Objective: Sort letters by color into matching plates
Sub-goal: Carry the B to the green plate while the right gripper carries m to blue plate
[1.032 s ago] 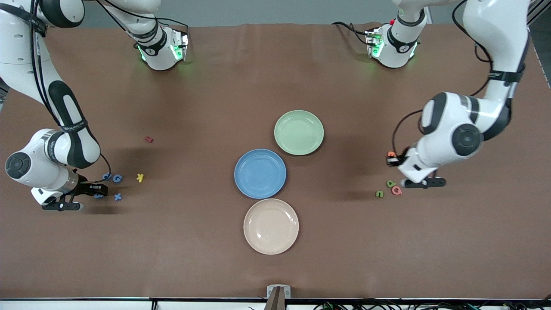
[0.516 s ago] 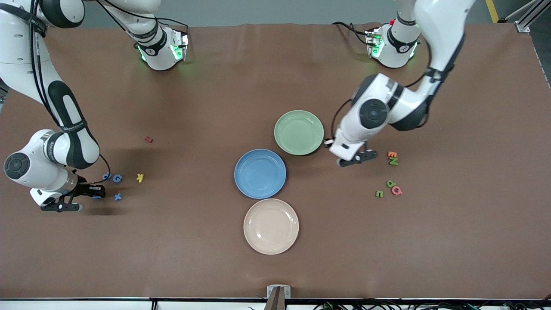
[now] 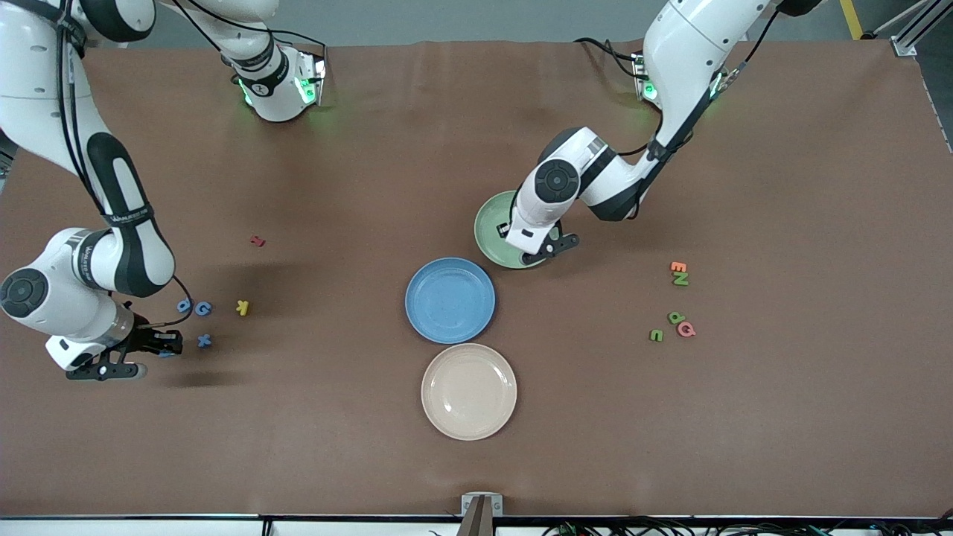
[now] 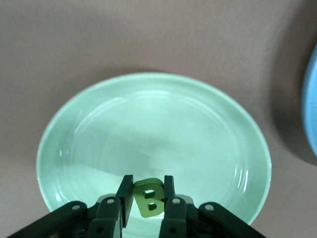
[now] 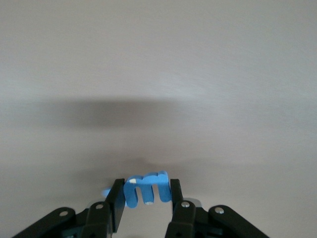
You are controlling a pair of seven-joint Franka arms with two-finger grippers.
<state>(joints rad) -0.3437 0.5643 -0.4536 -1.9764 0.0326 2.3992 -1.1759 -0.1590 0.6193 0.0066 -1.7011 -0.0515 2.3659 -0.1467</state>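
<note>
now left hand (image 4: 144,198) holds green letter (image 4: 148,197) over green plate (image 4: 89,144).

Front view: high, facing robots, whole table (image 3: 670,447). Wrist views: close, looking down past fingers. Left wrist shares green plate (image 4: 89,129) (image 3: 489,223).

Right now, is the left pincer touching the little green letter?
Touching. The left wrist view shows the left pincer shut on the green letter, one finger pressed against each side, above the green plate.
</note>
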